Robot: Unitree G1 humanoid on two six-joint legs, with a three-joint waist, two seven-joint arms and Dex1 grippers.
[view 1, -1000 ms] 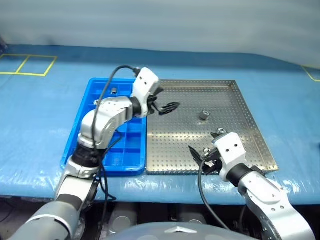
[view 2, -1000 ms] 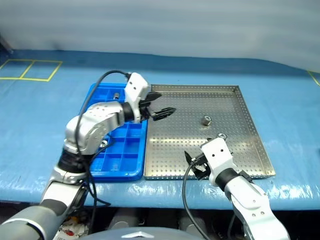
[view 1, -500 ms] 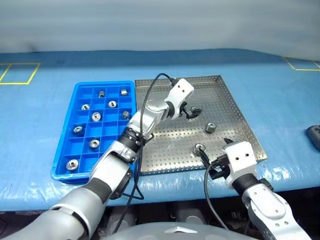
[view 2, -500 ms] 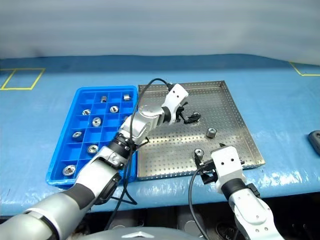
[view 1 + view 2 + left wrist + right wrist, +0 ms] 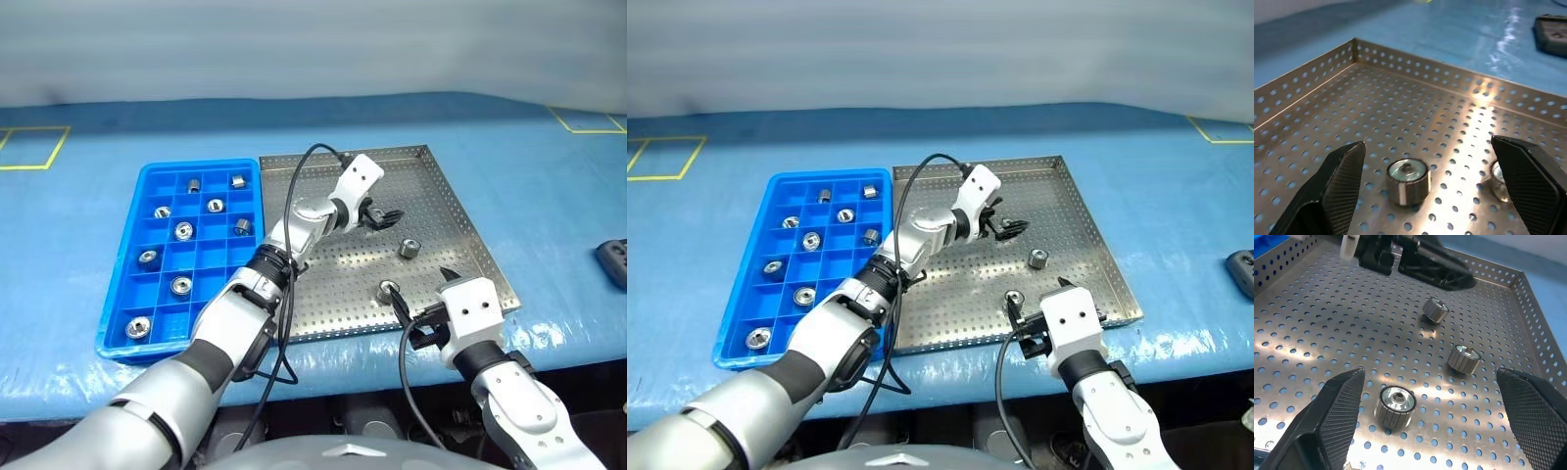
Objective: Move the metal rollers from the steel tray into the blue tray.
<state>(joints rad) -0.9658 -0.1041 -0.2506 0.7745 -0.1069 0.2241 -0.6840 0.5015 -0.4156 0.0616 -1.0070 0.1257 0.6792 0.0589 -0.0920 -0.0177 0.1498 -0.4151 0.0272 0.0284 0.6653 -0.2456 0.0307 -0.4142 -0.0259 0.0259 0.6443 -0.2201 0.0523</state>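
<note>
Progress is looking roughly three-quarters: nine metal rollers (image 5: 183, 231) are sitting one per compartment in the blue tray (image 5: 118, 311), a glossy plastic grid. Three are lying on the steel tray (image 5: 333, 318), around its middle, well apart from each other. They are short shiny cylinders with ribbed sides and a dark bore; the tray floor is perforated sheet with a low rim. Left gripper (image 5: 1427, 145) is hovering wide apart, empty, lining up on one roller (image 5: 1408, 181). Right gripper (image 5: 1430, 377) is gaping too, holding nothing, with another roller (image 5: 1396, 406) between its fingers.
</note>
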